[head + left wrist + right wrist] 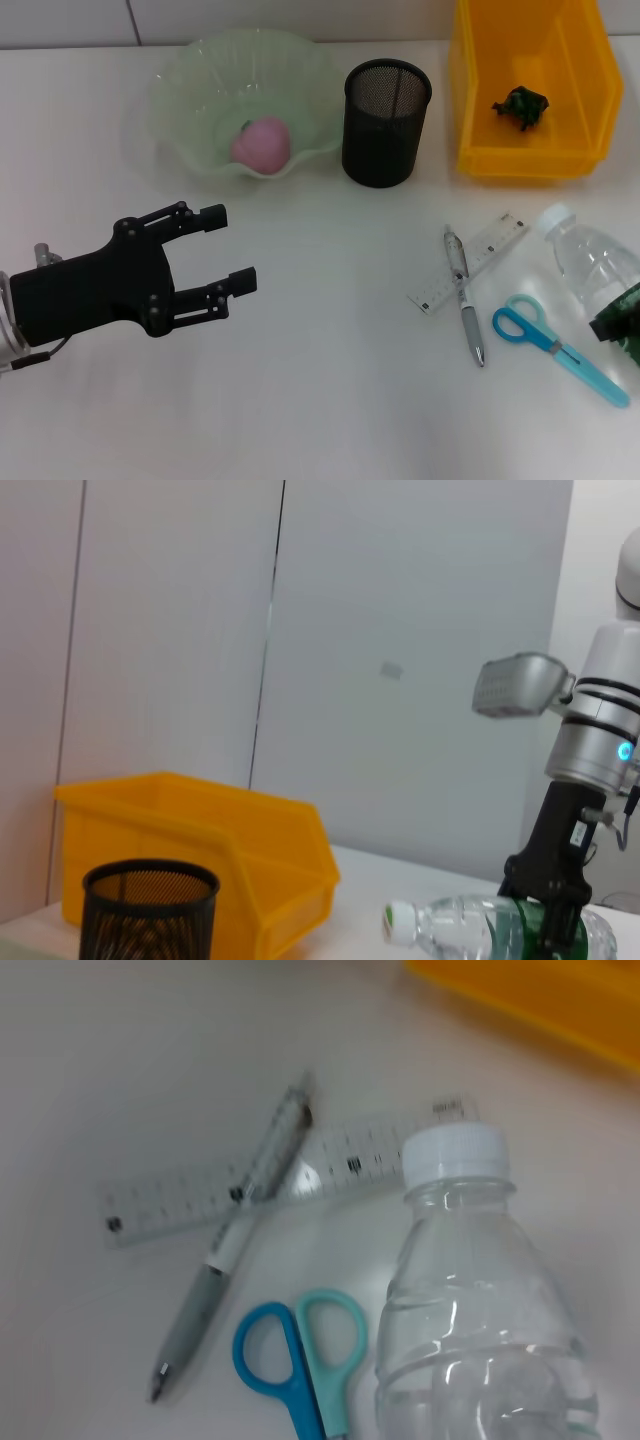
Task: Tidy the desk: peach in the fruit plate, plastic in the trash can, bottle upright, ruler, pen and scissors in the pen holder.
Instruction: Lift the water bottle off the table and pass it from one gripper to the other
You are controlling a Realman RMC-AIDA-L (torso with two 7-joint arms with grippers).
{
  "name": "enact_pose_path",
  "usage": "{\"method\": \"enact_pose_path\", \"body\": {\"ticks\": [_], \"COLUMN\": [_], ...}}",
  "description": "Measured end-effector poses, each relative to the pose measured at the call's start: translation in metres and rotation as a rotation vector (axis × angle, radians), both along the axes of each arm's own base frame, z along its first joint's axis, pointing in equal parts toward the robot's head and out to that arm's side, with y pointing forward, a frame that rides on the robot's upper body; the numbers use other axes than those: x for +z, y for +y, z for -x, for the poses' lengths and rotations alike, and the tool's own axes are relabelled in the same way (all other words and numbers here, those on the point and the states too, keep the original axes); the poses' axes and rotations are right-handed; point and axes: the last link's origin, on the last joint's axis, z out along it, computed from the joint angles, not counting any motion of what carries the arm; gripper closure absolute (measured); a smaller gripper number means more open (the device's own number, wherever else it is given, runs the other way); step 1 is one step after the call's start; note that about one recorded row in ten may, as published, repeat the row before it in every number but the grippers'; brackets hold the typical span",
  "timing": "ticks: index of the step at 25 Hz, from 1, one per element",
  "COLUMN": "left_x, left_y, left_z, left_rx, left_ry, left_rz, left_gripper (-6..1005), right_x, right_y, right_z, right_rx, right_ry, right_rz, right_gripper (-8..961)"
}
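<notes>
— Looking at the white desk (330,400), what's cut off?
— The bottle (590,262) lies flat, its base hidden where the right gripper (622,328) meets it at the edge; whether it grasps, I cannot tell.
— And the left gripper (215,255)?
— Jaws released, empty. The peach (262,143) sits in the fruit plate (180,110) beyond them.

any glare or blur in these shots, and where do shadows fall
Head view: even light, soft shadow beside the pen holder. Right wrist view: slightly blurred, glare on the ruler beside the pen, highlights on the bottle. Left wrist view: blurred at the near edge.
</notes>
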Motion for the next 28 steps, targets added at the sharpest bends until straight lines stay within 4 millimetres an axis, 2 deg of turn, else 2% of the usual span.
{"method": "enact_pose_path", "body": {"ticks": [1,4,5,6,9,10,11,14,15,16,20,28], "left_x": [0.000,0.002,0.004,0.007,0.014,0.016,0.016,0.014,0.010,0.010,-0.004,-0.021], "left_y": [0.000,-0.002,-0.002,-0.003,-0.002,0.000,0.000,0.006,0.012,0.012,0.022,0.027], "left_z": [0.000,-0.003,-0.005,-0.007,-0.015,-0.022,-0.022,-0.034,-0.043,-0.043,-0.068,-0.086], "left_rx": [0.000,-0.011,-0.013,-0.014,0.009,0.041,0.041,0.080,0.085,0.085,0.037,-0.026], "left_ry": [0.000,-0.030,-0.048,-0.080,-0.229,-0.366,-0.366,-0.505,-0.532,-0.532,-0.504,-0.426], "left_rz": [0.000,-0.006,-0.014,-0.028,-0.081,-0.083,-0.083,-0.023,0.043,0.043,0.204,0.291], "left_gripper": [198,198,198,198,199,199,199,199,199,199,199,199], "right_x": [0.000,0.016,0.029,0.029,0.042,0.041,0.041,0.033,0.024,0.024,-0.009,-0.033], "right_y": [0.000,-0.007,-0.013,-0.013,-0.020,-0.026,-0.026,-0.031,-0.031,-0.031,-0.031,-0.020], "right_z": [0.000,0.001,0.001,0.001,0.002,0.005,0.005,0.005,0.007,0.007,0.008,0.020], "right_rx": [0.000,0.031,0.077,0.077,0.223,0.370,0.370,0.535,0.621,0.621,0.728,0.768], "right_ry": [0.000,0.074,0.149,0.149,0.318,0.497,0.497,0.678,0.749,0.749,0.850,0.947], "right_rz": [0.000,-0.047,-0.104,-0.104,-0.186,-0.223,-0.223,-0.249,-0.225,-0.225,-0.102,-0.020], "right_gripper": [195,197,198,199,201,200,198,194,193,192,187,176]}}
